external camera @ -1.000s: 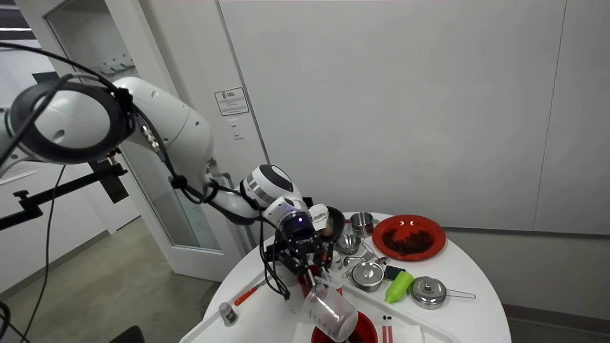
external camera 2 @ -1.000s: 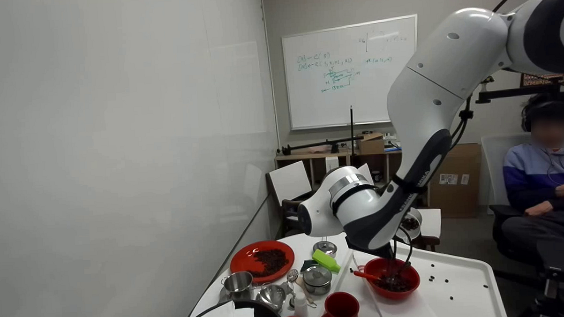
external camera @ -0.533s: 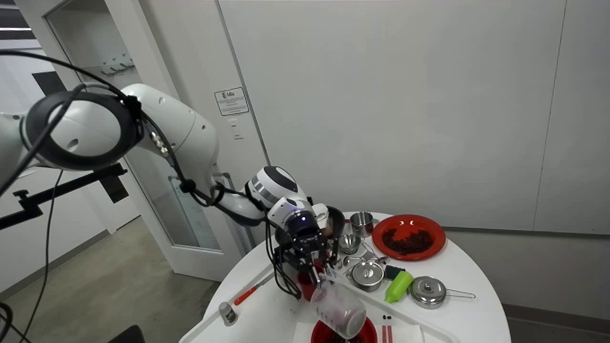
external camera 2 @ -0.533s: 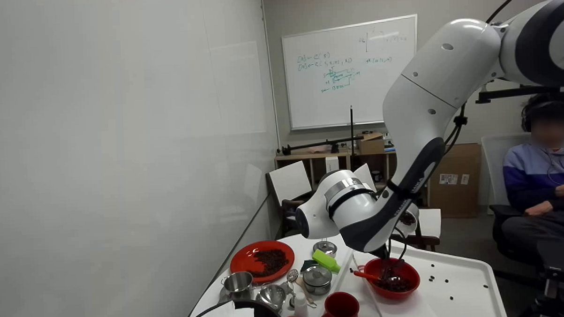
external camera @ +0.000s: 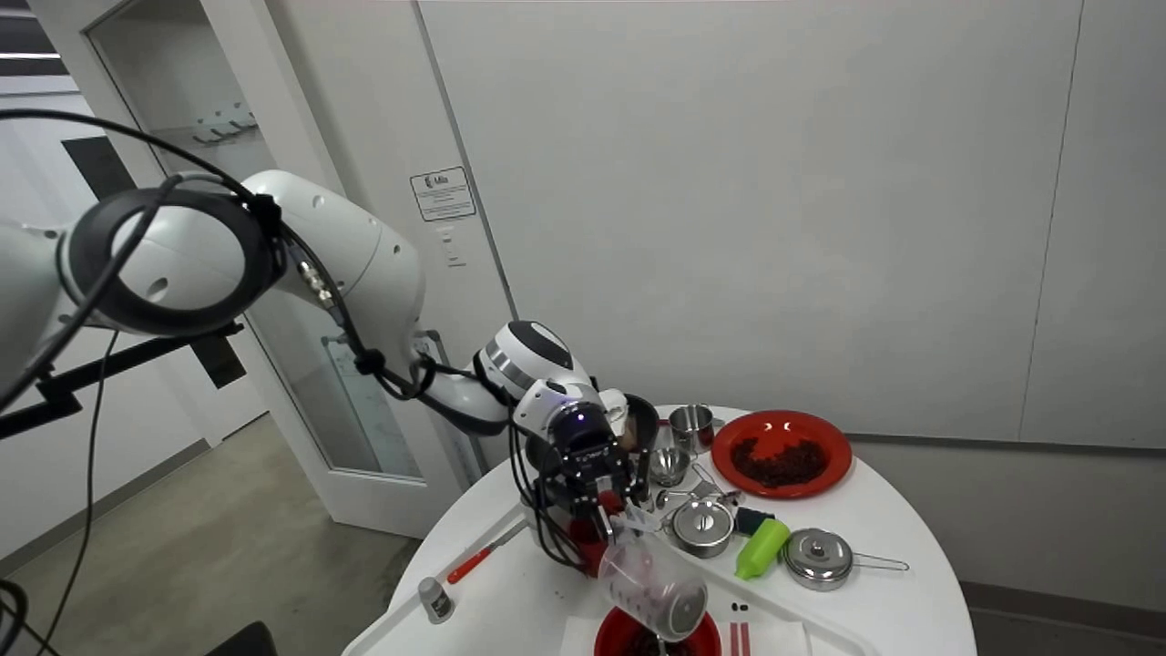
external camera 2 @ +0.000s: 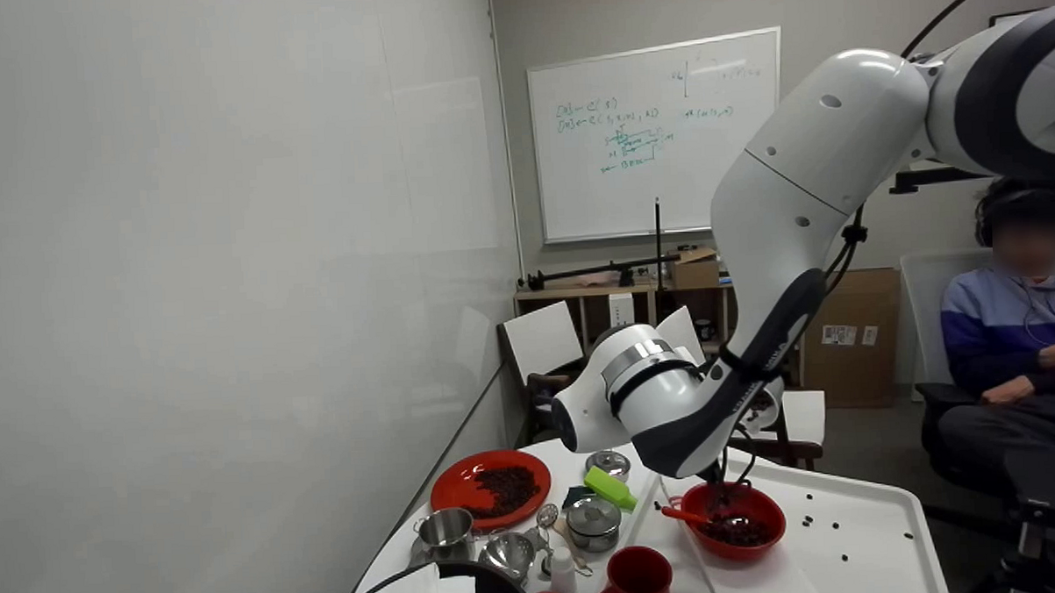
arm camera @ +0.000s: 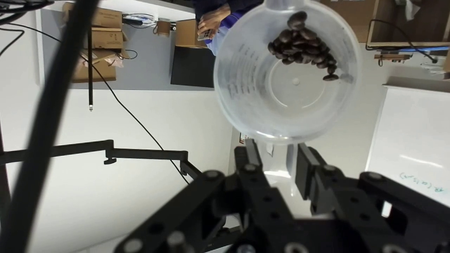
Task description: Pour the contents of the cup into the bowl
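My gripper (external camera: 624, 521) is shut on the handle of a clear measuring cup (external camera: 653, 588). In the wrist view, the handle lies between my fingertips (arm camera: 276, 154). The measuring cup (arm camera: 281, 105) is tilted, its mouth facing the wrist camera. Dark beans (arm camera: 302, 49) lie in it, against its wall and base. It also shows partly behind the arm in an exterior view (external camera 2: 767, 408). The red bowl (external camera 2: 738, 552) holds dark beans and a red-handled utensil (external camera 2: 686, 515). The measuring cup overlaps the bowl (external camera: 612, 633) in an exterior view. A small red cup (external camera 2: 638, 578) stands upright on the table.
A red plate of beans (external camera: 782, 419), a steel cup (external camera 2: 446, 534), lidded pots (external camera: 704, 526) and a green bottle (external camera: 763, 548) stand beside the white tray (external camera 2: 926, 537). A red-handled knife (external camera: 471, 566) and a small grey-white container (external camera: 435, 601) lie on the tray side. Loose beans are scattered there.
The arm has come down at the elbow. The measuring cup has moved slightly right in an exterior view and is more hidden behind the arm in an exterior view. It stays gripped.
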{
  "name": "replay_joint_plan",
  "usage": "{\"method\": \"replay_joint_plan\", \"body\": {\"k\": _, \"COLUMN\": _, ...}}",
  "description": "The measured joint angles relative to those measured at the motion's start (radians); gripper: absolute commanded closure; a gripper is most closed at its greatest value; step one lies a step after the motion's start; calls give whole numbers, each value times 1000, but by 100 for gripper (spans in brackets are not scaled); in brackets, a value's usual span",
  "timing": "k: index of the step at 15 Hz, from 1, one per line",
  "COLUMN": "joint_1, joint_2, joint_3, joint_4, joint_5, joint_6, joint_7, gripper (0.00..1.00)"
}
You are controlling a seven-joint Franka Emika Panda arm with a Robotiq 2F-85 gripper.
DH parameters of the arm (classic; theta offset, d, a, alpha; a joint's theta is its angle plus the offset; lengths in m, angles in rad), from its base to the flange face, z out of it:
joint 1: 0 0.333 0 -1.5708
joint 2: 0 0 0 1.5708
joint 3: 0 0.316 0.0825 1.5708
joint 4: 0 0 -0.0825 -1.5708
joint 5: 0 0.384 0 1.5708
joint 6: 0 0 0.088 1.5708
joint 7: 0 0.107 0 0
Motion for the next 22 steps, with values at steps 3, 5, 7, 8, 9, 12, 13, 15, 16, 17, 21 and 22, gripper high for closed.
{"method": "replay_joint_plan", "body": {"k": 3, "joint_1": 2, "joint_2": 6, "joint_3": 0, "joint_4": 6, "joint_5": -7, "joint_6": -19, "joint_7": 24, "gripper": 89}}
{"method": "replay_joint_plan", "body": {"k": 5, "joint_1": 5, "joint_2": 9, "joint_3": 0, "joint_4": 11, "joint_5": -11, "joint_6": -34, "joint_7": 41, "gripper": 89}}
{"method": "replay_joint_plan", "body": {"k": 7, "joint_1": 8, "joint_2": 13, "joint_3": 0, "joint_4": 17, "joint_5": -17, "joint_6": -47, "joint_7": 55, "gripper": 89}}
{"method": "replay_joint_plan", "body": {"k": 8, "joint_1": 8, "joint_2": 15, "joint_3": 0, "joint_4": 19, "joint_5": -21, "joint_6": -52, "joint_7": 61, "gripper": 89}}
{"method": "replay_joint_plan", "body": {"k": 9, "joint_1": 9, "joint_2": 17, "joint_3": 0, "joint_4": 21, "joint_5": -25, "joint_6": -58, "joint_7": 69, "gripper": 89}}
{"method": "replay_joint_plan", "body": {"k": 12, "joint_1": 12, "joint_2": 25, "joint_3": 0, "joint_4": 28, "joint_5": -32, "joint_6": -77, "joint_7": 90, "gripper": 89}}
{"method": "replay_joint_plan", "body": {"k": 13, "joint_1": 13, "joint_2": 26, "joint_3": 1, "joint_4": 29, "joint_5": -34, "joint_6": -82, "joint_7": 96, "gripper": 89}}
{"method": "replay_joint_plan", "body": {"k": 15, "joint_1": 20, "joint_2": 28, "joint_3": -6, "joint_4": 31, "joint_5": -35, "joint_6": -87, "joint_7": 102, "gripper": 89}}
{"method": "replay_joint_plan", "body": {"k": 16, "joint_1": 30, "joint_2": 28, "joint_3": -17, "joint_4": 33, "joint_5": -35, "joint_6": -87, "joint_7": 102, "gripper": 89}}
{"method": "replay_joint_plan", "body": {"k": 17, "joint_1": 40, "joint_2": 29, "joint_3": -30, "joint_4": 36, "joint_5": -35, "joint_6": -87, "joint_7": 102, "gripper": 89}}
{"method": "replay_joint_plan", "body": {"k": 21, "joint_1": 83, "joint_2": 36, "joint_3": -80, "joint_4": 46, "joint_5": -34, "joint_6": -87, "joint_7": 102, "gripper": 89}}
{"method": "replay_joint_plan", "body": {"k": 22, "joint_1": 92, "joint_2": 38, "joint_3": -91, "joint_4": 48, "joint_5": -33, "joint_6": -87, "joint_7": 102, "gripper": 89}}
